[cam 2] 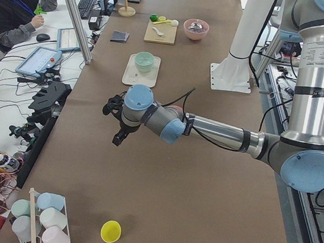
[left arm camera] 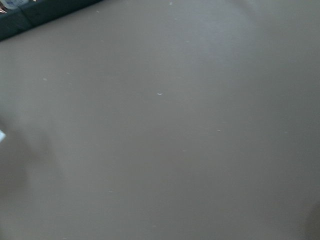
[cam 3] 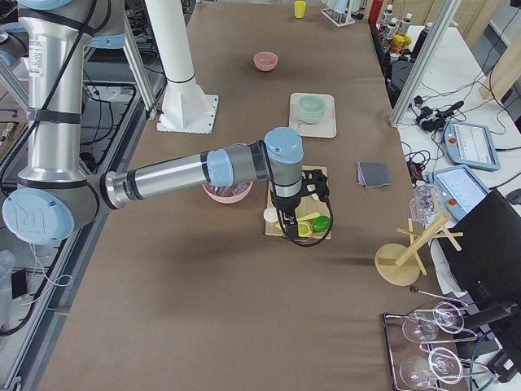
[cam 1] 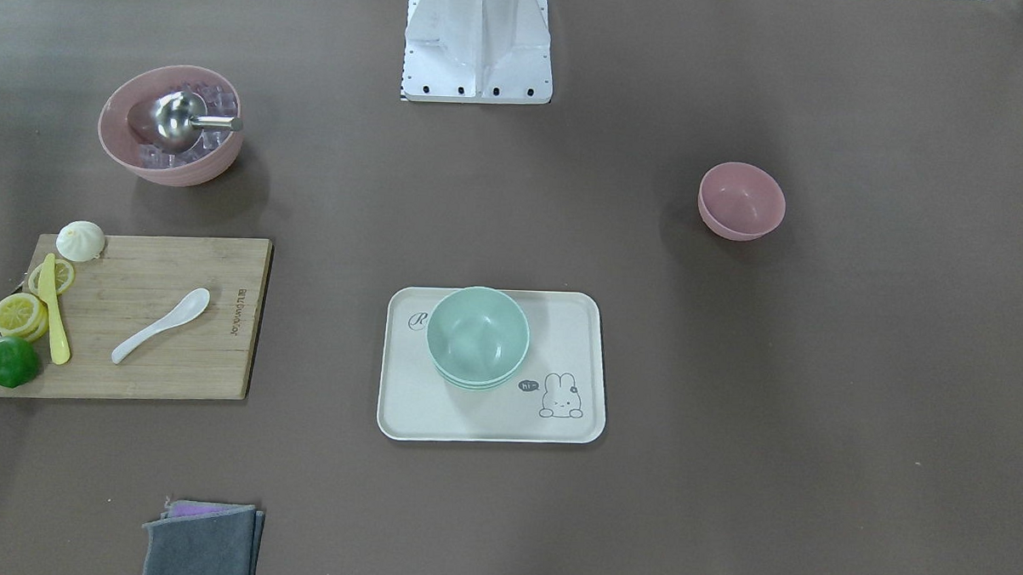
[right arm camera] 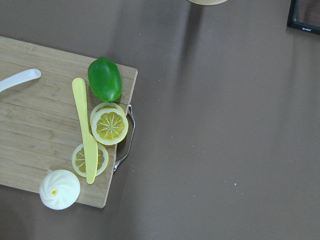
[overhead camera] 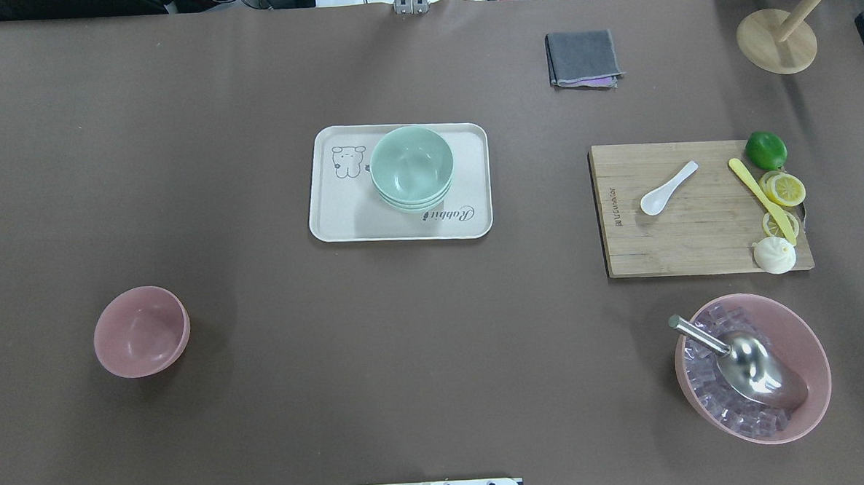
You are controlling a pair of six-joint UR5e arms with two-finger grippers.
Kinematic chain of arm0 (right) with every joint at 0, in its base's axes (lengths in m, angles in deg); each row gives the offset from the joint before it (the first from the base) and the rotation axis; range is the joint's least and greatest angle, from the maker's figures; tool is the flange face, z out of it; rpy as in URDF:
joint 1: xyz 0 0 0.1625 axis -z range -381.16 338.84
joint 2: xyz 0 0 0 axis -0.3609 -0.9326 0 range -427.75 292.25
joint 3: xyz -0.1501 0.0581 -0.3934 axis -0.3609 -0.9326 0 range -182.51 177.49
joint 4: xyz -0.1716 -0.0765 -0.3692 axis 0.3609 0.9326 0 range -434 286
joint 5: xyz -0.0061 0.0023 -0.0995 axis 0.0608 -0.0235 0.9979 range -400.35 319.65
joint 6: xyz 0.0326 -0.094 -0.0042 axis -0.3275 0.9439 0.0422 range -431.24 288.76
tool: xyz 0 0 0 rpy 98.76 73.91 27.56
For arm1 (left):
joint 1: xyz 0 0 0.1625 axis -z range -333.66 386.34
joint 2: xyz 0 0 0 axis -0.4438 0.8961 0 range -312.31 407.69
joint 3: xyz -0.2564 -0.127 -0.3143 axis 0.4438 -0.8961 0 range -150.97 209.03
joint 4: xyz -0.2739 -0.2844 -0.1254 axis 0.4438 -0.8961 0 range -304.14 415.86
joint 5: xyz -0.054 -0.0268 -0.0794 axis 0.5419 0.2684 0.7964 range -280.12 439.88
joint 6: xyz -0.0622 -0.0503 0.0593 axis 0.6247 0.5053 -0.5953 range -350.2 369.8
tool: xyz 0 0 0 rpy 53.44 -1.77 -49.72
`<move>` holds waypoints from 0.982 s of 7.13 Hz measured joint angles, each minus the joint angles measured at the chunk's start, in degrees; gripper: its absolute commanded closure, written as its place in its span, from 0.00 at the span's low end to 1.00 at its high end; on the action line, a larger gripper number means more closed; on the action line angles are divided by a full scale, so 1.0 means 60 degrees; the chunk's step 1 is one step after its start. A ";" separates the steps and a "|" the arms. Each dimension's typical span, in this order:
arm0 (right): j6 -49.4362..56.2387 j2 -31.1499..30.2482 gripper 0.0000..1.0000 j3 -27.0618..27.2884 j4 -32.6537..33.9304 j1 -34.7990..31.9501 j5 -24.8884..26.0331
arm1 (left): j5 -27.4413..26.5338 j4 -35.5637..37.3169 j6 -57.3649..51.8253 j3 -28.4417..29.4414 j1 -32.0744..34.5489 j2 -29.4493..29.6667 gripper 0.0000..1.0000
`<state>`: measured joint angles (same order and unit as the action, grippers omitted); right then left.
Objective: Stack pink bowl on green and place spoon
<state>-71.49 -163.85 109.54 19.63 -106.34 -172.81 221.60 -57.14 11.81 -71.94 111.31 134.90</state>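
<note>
A small pink bowl (overhead camera: 141, 331) stands alone on the brown table, also in the front view (cam 1: 742, 200). A stack of green bowls (overhead camera: 411, 167) sits on a white rabbit tray (overhead camera: 343, 217). A white spoon (overhead camera: 667, 188) lies on a wooden cutting board (overhead camera: 695, 249); its handle end shows in the right wrist view (right arm camera: 20, 79). My left gripper (cam 2: 116, 140) shows only in the left side view, above the table. My right gripper (cam 3: 289, 232) shows only in the right side view, above the table beside the board. Both are open.
On the board lie a lime (overhead camera: 765, 149), lemon slices (overhead camera: 785, 189), a yellow knife (overhead camera: 760, 199) and a white bun (overhead camera: 774, 255). A large pink bowl (overhead camera: 800, 328) holds ice cubes and a metal scoop. A grey cloth (overhead camera: 583, 59) and a wooden stand (overhead camera: 777, 38) lie at the far edge.
</note>
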 measured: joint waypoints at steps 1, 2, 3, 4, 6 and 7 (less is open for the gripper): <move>-0.0625 0.0002 0.00 0.0011 -0.0017 0.0254 -0.0094 | 0.0439 -0.0768 0.0981 -0.0163 -0.0315 -0.0463 0.01; -0.1415 0.0004 0.00 0.0053 -0.0154 0.0639 -0.0100 | 0.0546 -0.2021 0.2426 -0.0261 -0.0911 -0.0922 0.01; -0.2319 -0.0017 0.00 0.0091 -0.0579 0.1055 -0.0032 | 0.0360 -0.3144 0.3803 -0.0294 -0.1655 -0.1191 0.02; -0.3415 -0.0130 0.00 0.0105 -0.1328 0.1574 0.0261 | -0.0151 -0.3831 0.4714 -0.0312 -0.2483 -0.1314 0.02; -0.5064 -0.0457 0.00 0.0098 -0.2643 0.2629 0.1202 | -0.1670 -0.4230 0.5638 -0.0363 -0.4203 -0.1347 0.06; -0.5367 -0.0534 0.00 0.0088 -0.2885 0.2903 0.1473 | -0.2371 -0.4264 0.5987 -0.0404 -0.5018 -0.1312 0.14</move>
<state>-103.69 -167.05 110.06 2.32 -88.92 -163.97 207.37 -82.72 47.73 -74.36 81.20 127.02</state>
